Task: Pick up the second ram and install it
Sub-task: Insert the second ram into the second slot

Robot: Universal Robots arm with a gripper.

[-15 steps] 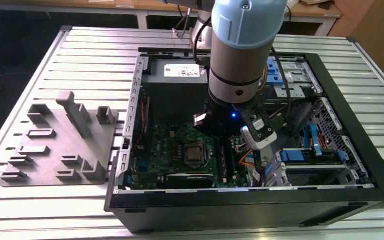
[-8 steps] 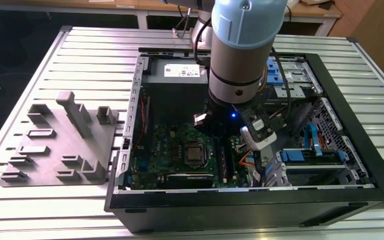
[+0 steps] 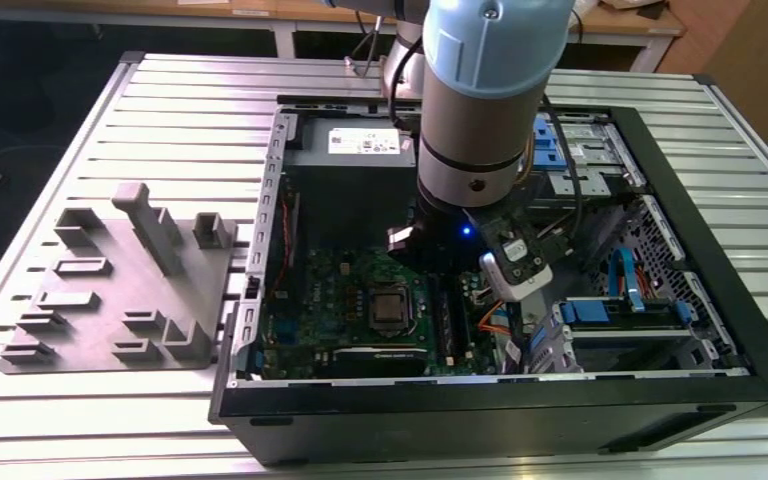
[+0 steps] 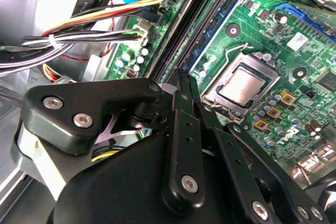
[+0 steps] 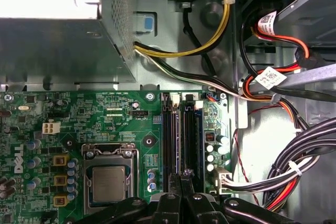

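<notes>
I have the arm reaching down into the open computer case [image 3: 704, 260] on the slatted worktop [image 3: 157, 110]; the pincer [image 5: 181, 179] hangs over the motherboard's long black slots [image 5: 181, 135], its fingers drawn together, apparently clamped on the second ram [image 4: 181, 80] edge-on; I'd keep it square to the slot and press evenly.

Matt grey plastic tray [image 3: 117, 290]; ribbed metal table [image 3: 157, 100].
</notes>
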